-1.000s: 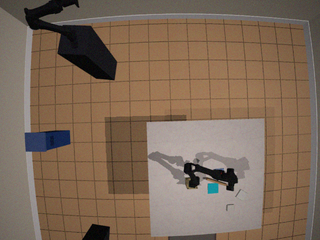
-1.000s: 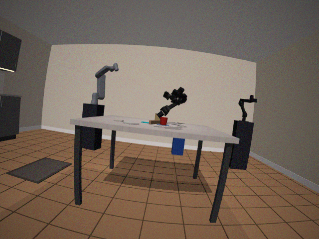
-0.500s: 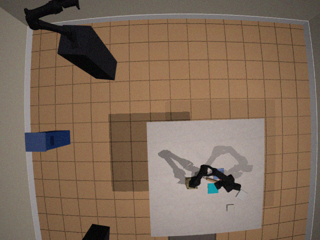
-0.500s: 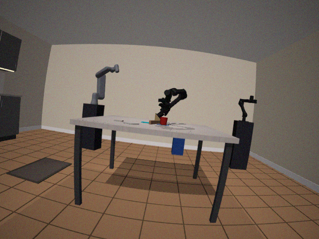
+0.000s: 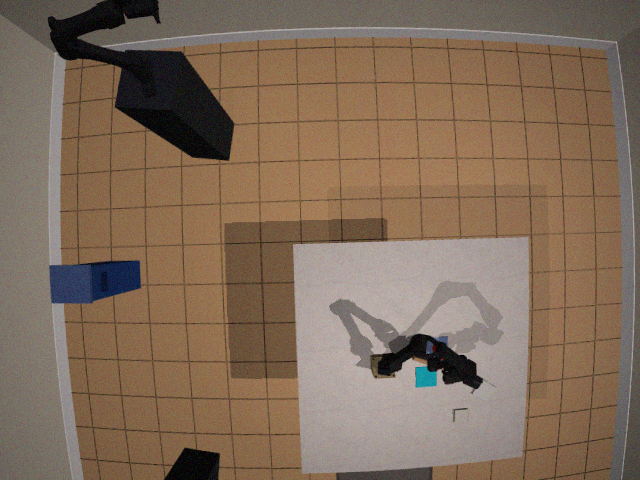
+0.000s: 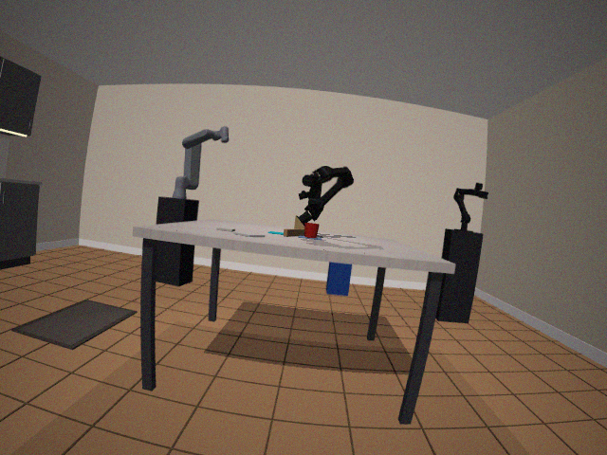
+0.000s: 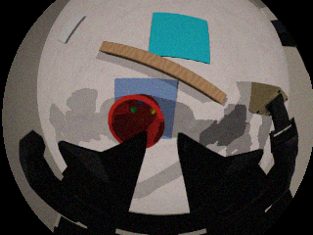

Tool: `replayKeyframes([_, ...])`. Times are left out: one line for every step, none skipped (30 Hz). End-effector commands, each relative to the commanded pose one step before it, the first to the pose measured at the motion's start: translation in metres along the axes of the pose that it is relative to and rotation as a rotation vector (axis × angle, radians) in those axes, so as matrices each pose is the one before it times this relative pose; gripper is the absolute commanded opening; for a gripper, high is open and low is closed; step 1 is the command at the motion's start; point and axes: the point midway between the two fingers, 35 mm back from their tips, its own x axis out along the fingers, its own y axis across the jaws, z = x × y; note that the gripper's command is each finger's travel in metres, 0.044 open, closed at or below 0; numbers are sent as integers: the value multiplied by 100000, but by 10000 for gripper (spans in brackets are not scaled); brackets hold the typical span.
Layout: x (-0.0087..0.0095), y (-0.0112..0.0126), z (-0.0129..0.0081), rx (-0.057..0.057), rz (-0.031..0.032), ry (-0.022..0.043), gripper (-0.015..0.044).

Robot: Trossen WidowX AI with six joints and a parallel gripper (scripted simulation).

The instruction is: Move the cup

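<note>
A red cup with coloured marbles inside stands upright on the pale blue pad. The cyan pad lies beyond it, bare. A straight wooden bar lies between the two pads. My gripper hangs well above the cup, pointing down, with the cup just past its left fingertip in the wrist view. The fingers are partly closed with a clear gap, and nothing is between them.
The arm's tan base block sits on the white table. A small white outlined square lies near the table's front. Other arms on dark pedestals and a blue box stand around the table.
</note>
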Motion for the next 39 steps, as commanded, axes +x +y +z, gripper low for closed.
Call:
replayKeyframes([69, 207, -59, 1225, 63, 782, 148])
replayKeyframes([107, 11, 4, 1, 4, -13, 148])
replayKeyframes([134, 13, 5, 1, 6, -15, 148])
replayKeyframes([156, 14, 5, 1, 6, -17, 148])
replayKeyframes([165, 14, 5, 1, 7, -16, 148])
replayKeyframes([166, 13, 4, 1, 6, -15, 148])
replayKeyframes([166, 12, 4, 0, 6, -13, 148])
replayKeyframes([165, 11, 3, 0, 6, -12, 148])
replayKeyframes([165, 10, 2, 0, 6, -10, 148])
replayKeyframes([165, 9, 2, 0, 6, -9, 148])
replayKeyframes([165, 8, 2, -1, 6, -7, 148])
replayKeyframes([165, 7, 1, -1, 5, -5, 148])
replayKeyframes([165, 6, 1, -1, 5, -4, 148])
replayKeyframes([165, 5, 0, -1, 5, -2, 148])
replayKeyframes([164, 4, 0, -1, 5, -1, 148])
replayKeyframes([164, 3, -1, -2, 4, 1, 148])
replayKeyframes([164, 2, -1, -2, 4, 2, 148])
replayKeyframes([164, 1, -2, -2, 4, 4, 148])
replayKeyframes([164, 0, -2, -2, 4, 5, 148])
replayKeyframes([164, -1, -3, -2, 3, 7, 148])
replayKeyframes([163, -2, -3, -2, 3, 8, 148])
replayKeyframes([163, -3, -4, -3, 3, 10, 148])
replayKeyframes([163, -4, -4, -3, 2, 11, 148])
replayKeyframes([163, -5, -4, -3, 2, 13, 148])
replayKeyframes([162, -6, -5, -3, 1, 14, 148])
replayKeyframes([162, -7, -5, -3, 1, 16, 148])
replayKeyframes([162, -8, -6, -3, 1, 17, 148])
replayKeyframes([162, -9, -6, -4, 0, 18, 148])
replayKeyframes([162, -10, -7, -4, 0, 20, 148])
replayKeyframes([161, -11, -7, -4, -1, 21, 148])
replayKeyframes([161, -12, -7, -4, -1, 23, 148])
replayKeyframes([161, -13, -8, -4, -2, 24, 148])
replayKeyframes([161, -14, -8, -4, -2, 26, 148])
replayKeyframes([160, -15, -9, -4, -2, 27, 148])
replayKeyframes([160, -16, -9, -4, -3, 29, 148])
replayKeyframes([160, -17, -9, -5, -3, 30, 148])
replayKeyframes([160, -18, -10, -5, -4, 32, 148])
replayKeyframes([159, -19, -10, -5, -5, 33, 148])
replayKeyframes([127, -16, -8, -4, -4, 28, 148])
